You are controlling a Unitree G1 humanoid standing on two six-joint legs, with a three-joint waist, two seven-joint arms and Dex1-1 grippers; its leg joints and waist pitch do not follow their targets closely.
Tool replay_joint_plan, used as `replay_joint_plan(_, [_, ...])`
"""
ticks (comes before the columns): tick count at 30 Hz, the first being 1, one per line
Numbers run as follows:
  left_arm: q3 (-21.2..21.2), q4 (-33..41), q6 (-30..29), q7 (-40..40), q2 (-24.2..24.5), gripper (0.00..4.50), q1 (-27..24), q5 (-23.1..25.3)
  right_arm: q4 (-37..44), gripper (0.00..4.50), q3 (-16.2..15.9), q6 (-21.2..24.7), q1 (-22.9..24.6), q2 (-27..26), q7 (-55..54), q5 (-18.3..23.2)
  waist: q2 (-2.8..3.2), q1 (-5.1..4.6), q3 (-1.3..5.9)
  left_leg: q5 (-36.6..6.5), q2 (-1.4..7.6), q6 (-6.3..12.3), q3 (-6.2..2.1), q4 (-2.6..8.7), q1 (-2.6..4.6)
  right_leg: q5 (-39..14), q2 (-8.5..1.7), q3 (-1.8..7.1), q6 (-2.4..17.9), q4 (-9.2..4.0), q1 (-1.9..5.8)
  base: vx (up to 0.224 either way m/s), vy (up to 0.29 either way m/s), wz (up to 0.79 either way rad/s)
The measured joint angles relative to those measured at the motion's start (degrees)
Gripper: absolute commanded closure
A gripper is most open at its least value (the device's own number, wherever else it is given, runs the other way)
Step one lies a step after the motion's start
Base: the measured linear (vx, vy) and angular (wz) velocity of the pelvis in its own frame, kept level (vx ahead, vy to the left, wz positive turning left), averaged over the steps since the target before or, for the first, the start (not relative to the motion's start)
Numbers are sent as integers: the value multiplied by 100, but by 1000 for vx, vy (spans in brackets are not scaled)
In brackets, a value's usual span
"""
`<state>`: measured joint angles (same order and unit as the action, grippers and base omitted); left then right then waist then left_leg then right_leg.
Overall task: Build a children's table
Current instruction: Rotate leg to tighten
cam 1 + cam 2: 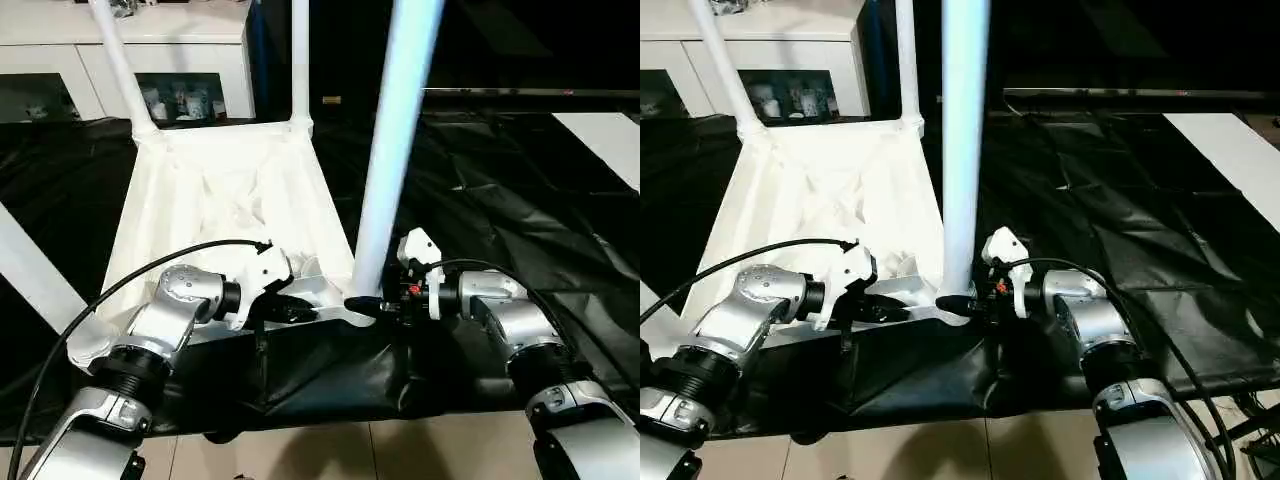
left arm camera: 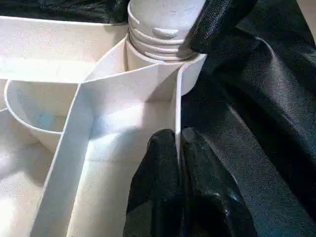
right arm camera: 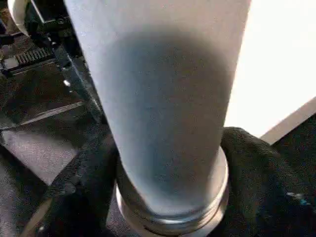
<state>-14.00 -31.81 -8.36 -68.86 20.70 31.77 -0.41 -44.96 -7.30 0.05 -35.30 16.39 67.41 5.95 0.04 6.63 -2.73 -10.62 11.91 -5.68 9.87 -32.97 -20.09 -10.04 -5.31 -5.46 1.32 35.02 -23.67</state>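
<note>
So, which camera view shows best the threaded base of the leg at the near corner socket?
The left wrist view: the leg's threaded base sits partly screwed in the corner socket. The right wrist view shows the base between black fingers; the eye views hide the threads.

The tabletop [image 1: 215, 200] and its legs [image 1: 395, 150] are white, ribbed underneath. Black sheeting [image 1: 520, 190] covers the floor. Forearms [image 1: 165, 320] are silver, fingers [image 2: 168, 197] black; the cabinet [image 1: 150, 45] white.

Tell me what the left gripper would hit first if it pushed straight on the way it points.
The left gripper is pinched on the tabletop rim wall. Straight on along that wall, it would probably first meet the corner socket holding the leg's threaded end; depth is unclear.
</note>
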Motion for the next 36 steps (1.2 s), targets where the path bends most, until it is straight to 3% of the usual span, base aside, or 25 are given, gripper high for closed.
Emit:
replay_joint_plan(6, [6,-76,12,324,-103,450,40,71,-26,178,74,66,33,-101,-413,37,0,-3,1,1,0,0,0,-4,5,1,0,1,1,5,3,0,0,0])
replay_joint_plan(10, [33,-612,-75,1410,-644,450,434,364,-302,180,519,47,16,-560,-2159,-7,-5,-43,2,4,-4,0,-2,-10,19,-7,0,6,-20,2,14,0,0,0])
replay_joint_plan(19, [158,-1397,-462,2943,-1539,450,1012,565,-717,180,934,112,-361,-1310,-4802,-178,16,-42,20,3,-7,1,-5,-9,26,-8,-1,7,-25,-9,32,0,0,0])
replay_joint_plan(24, [176,-1477,-387,2964,-1578,450,1044,576,-749,180,936,-93,-325,-1322,-4859,-260,35,-29,31,1,-7,3,-3,3,24,-6,-1,4,-22,-11,30,0,0,0])
replay_joint_plan(25, [175,-1477,-373,2922,-1566,450,1044,575,-743,110,936,-159,-294,-1321,-4835,-260,37,-26,32,1,-6,3,-3,4,23,-7,-1,2,-23,-11,30,0,0,0])
replay_joint_plan(29, [219,-1389,-360,2648,-1398,450,968,495,-666,89,892,-306,-166,-1280,-4360,-314,35,-72,31,1,-5,3,-5,5,22,-8,0,2,-25,-10,28,0,0,0])
replay_joint_plan(31, [241,-1258,-348,2345,-1222,450,869,445,-581,65,701,-305,-116,-1053,-3720,-314,36,-106,32,2,-4,3,-6,6,23,-16,3,0,-38,-9,28,0,0,0])
replay_joint_plan(36, [241,-879,-241,1491,-741,450,565,290,-411,65,397,-289,-68,-592,-2271,-224,34,-156,28,2,-3,3,-11,6,21,-16,6,-2,-38,-4,21,0,0,0])
